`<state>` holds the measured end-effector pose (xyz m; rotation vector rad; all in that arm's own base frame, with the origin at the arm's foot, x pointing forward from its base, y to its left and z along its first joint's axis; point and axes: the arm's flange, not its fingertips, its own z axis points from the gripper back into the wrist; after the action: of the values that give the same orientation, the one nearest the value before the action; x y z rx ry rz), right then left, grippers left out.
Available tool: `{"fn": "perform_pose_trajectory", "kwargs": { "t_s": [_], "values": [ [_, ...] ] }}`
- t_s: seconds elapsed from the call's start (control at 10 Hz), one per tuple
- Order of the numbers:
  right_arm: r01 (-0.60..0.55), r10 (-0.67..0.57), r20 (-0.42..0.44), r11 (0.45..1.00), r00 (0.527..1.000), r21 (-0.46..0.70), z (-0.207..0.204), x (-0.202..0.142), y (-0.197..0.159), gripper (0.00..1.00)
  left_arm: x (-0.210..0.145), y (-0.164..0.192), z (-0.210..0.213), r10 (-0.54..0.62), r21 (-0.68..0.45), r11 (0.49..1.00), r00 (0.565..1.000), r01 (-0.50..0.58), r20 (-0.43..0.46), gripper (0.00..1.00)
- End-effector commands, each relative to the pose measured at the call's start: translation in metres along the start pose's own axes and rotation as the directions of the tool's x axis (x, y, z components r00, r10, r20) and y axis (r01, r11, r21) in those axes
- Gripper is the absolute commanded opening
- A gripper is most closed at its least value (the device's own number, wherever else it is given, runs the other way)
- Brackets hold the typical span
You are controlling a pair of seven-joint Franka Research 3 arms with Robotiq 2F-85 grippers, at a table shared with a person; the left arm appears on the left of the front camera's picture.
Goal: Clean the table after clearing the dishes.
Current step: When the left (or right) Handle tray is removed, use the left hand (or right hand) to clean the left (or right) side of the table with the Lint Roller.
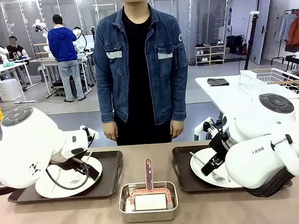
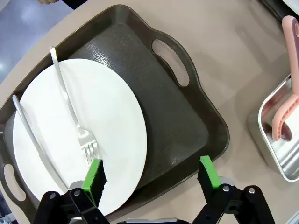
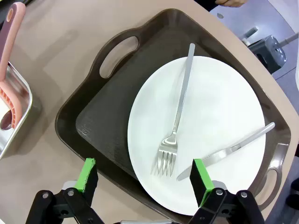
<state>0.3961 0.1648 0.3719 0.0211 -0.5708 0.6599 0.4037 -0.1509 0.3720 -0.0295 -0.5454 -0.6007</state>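
The smooth brown-taupe bench (image 1: 70, 221) carried two dark brown rectangular handled trays, set well apart. The left tray (image 1: 113, 167) held a round white left plate (image 2: 112, 121). On that plate a silver left fork (image 2: 70, 107) and a silver left knife (image 2: 35, 140) lay almost parallel, their handles jutting past its rim. The left gripper (image 2: 150, 162) hung just above the near corner of this tray. Its jaws were spread wide and held nothing; one green pad was over the plate's edge and the other over the tray's rim.

The right tray (image 1: 180, 163) held a round white right plate (image 3: 219, 107). On it a silver right fork (image 3: 180, 102) and a silver right knife (image 3: 233, 148) lay at an angle, their tips close together. The right gripper (image 3: 144, 163) was likewise wide apart and empty above that tray's near edge.

Between the trays, near the robot's side, stood a small rectangular steel pan (image 1: 126, 215). In it lay a white roller with a pink handle (image 1: 148, 174). A person in a denim jacket (image 1: 141, 67) stood at the far side.
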Motion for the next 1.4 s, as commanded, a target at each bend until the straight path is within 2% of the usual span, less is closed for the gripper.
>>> {"fn": "perform_pose_trajectory", "kwargs": {
  "t_s": [0.0, 1.3],
  "values": [
    [0.0, 0.0, 0.0, 1.0, 1.0, 0.0, 0.0, 0.0, 0.0, 1.0, 0.0, -0.0002, 0.0, 0.0, 0.0, 1.0, 1.0, 0.0, 0.0, 1.0],
    [0.0, 0.0, 0.0, 1.0, 1.0, 0.0, 0.0, 0.0, 0.0, 1.0, 0.0, -0.0002, 0.0, 0.0, 0.0, 1.0, 1.0, 0.0, 0.0, 1.0]
  ]
}}
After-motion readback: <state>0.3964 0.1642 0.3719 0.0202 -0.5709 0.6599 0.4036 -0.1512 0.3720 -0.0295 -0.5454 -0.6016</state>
